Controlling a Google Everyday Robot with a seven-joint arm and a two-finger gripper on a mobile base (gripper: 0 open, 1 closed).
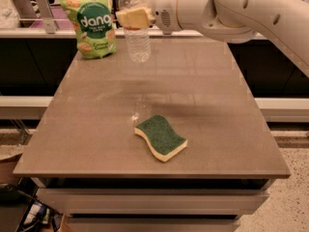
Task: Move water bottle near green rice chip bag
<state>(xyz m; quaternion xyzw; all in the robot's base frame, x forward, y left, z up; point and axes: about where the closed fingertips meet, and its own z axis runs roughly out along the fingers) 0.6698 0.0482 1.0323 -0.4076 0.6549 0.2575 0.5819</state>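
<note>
The water bottle [137, 40] is a clear ribbed bottle held upright, its base at or just above the tabletop, near the table's far edge, a little left of centre. My gripper [134, 17] is shut on its upper part, with tan pads [131, 18] pressed on it. The green rice chip bag [91, 22], light green with a dark "dang" circle, stands at the far left corner, just left of the bottle with a small gap between them. My white arm [227, 8] reaches in from the upper right.
A green-topped yellow sponge [161, 137] lies near the middle front of the grey table [87, 139]. A counter with a metal rail [46, 13] runs behind the table. Cables and clutter [36, 214] lie on the floor at the lower left.
</note>
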